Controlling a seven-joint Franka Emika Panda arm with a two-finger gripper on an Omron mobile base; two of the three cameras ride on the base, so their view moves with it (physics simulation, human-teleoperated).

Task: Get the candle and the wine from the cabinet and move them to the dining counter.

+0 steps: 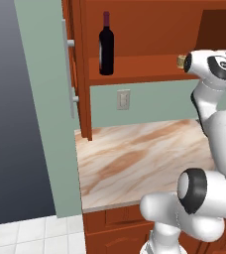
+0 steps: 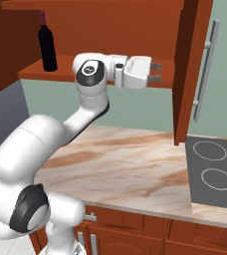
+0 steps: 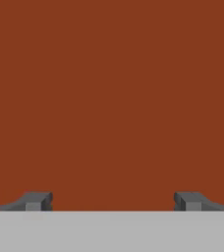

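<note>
Cabinet [image 1: 149, 30] first: we see a reddish-brown wooden wall cabinet with its doors swung open, a long silver bar handle [image 2: 205, 69] on the right door, and one inner shelf [image 1: 144, 69] carrying two things. Near the shelf's left end stands the wine [image 1: 106, 44], upright, a nearly black glass bottle with a slim neck and a maroon capsule on top. Toward the shelf's right, at its front edge, we make out the candle [image 1: 181, 60], a tiny squat yellowish-tan stub half hidden behind the arm's wrist. Below the cabinet lies a tan marbled counter [image 1: 135, 158] with a dark stovetop [image 2: 215, 172] at its right end. We find the gripper [image 2: 160, 72] at shelf height, pointing sideways toward the right door, its fingers spread wide with nothing between them.
</note>
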